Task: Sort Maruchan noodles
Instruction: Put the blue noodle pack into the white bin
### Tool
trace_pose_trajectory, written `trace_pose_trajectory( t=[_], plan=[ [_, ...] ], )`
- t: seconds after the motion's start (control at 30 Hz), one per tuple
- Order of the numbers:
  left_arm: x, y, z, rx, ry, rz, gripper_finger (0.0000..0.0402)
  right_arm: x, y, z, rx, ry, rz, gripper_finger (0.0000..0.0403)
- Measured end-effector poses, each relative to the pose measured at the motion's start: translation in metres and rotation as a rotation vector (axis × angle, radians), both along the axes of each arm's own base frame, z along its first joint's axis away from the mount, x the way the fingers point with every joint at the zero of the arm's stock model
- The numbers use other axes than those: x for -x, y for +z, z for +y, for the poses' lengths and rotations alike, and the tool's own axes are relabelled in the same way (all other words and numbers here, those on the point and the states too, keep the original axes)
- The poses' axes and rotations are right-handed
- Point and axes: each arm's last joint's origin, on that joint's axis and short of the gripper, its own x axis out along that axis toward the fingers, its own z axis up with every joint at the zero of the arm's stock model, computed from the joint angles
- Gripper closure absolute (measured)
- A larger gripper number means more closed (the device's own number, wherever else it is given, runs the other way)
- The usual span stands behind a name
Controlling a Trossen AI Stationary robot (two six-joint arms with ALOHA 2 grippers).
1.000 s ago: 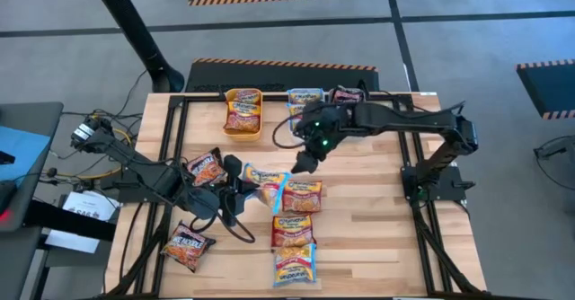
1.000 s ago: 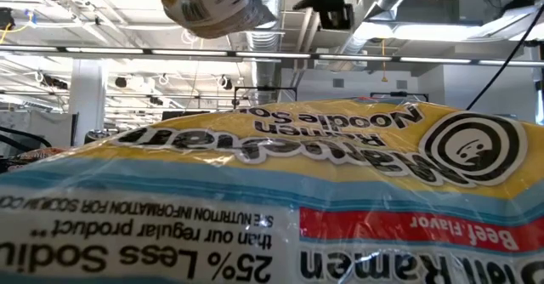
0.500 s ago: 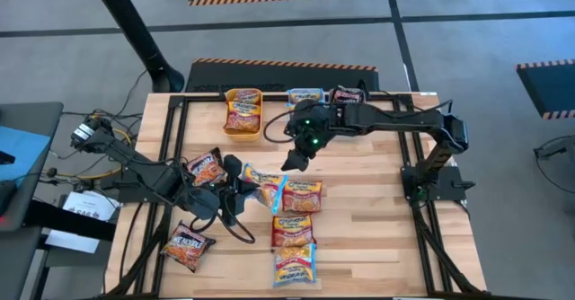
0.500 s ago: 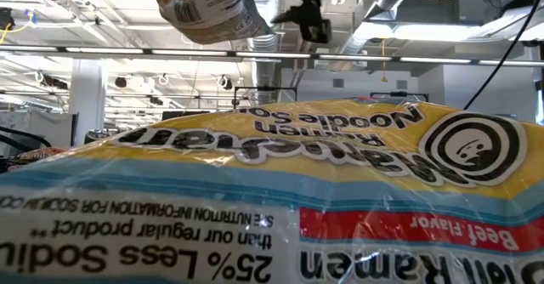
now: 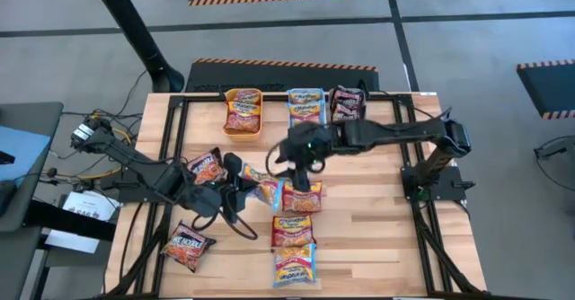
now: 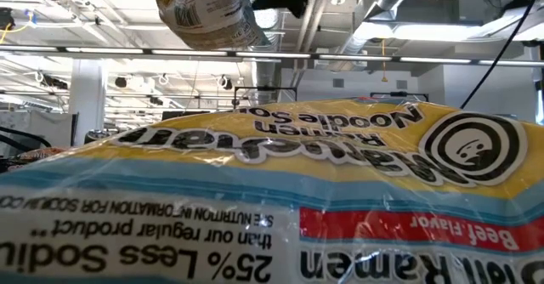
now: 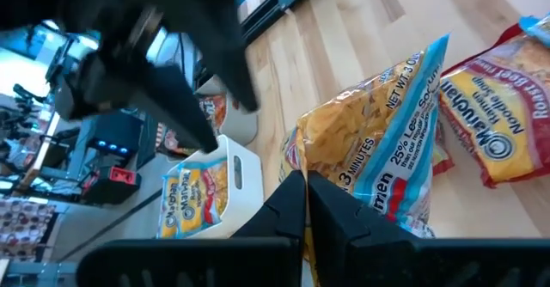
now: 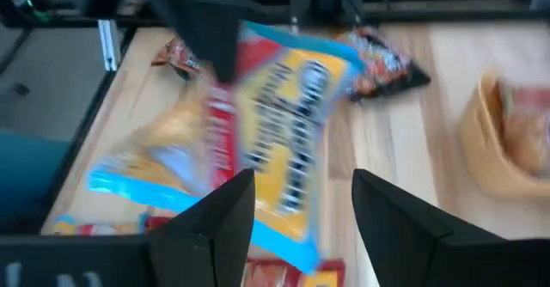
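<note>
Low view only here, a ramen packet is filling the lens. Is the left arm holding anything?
Observer: Yes. The left gripper has its fingers shut on a blue-and-yellow packet, held up off the table.
Operator: Right arm?
Observer: The right gripper is mid-table with its fingers open, facing that same packet.
Operator: Anything sorted?
Observer: The orange bin at the far edge has an orange packet in it.
</note>
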Motion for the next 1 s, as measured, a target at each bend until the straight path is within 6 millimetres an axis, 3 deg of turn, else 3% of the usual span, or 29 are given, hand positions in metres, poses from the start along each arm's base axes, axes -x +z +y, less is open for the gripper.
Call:
trace_pose_trajectory(
  t=[0.17,0.4,1.0],
  plan=[
    [-0.002,0.000,0.005,-0.001,0.018,0.000,0.0402,-0.008,0.000,0.018,0.043,0.019,-0.072,0.0187],
    [-0.003,0.000,0.007,0.002,0.024,0.002,0.0402,-0.014,-0.006,0.019,0.044,0.018,-0.077,0.0188],
    [-0.003,0.000,0.007,0.002,0.025,0.002,0.0402,-0.016,0.001,0.031,0.019,-0.005,-0.146,0.0188]
  ],
)
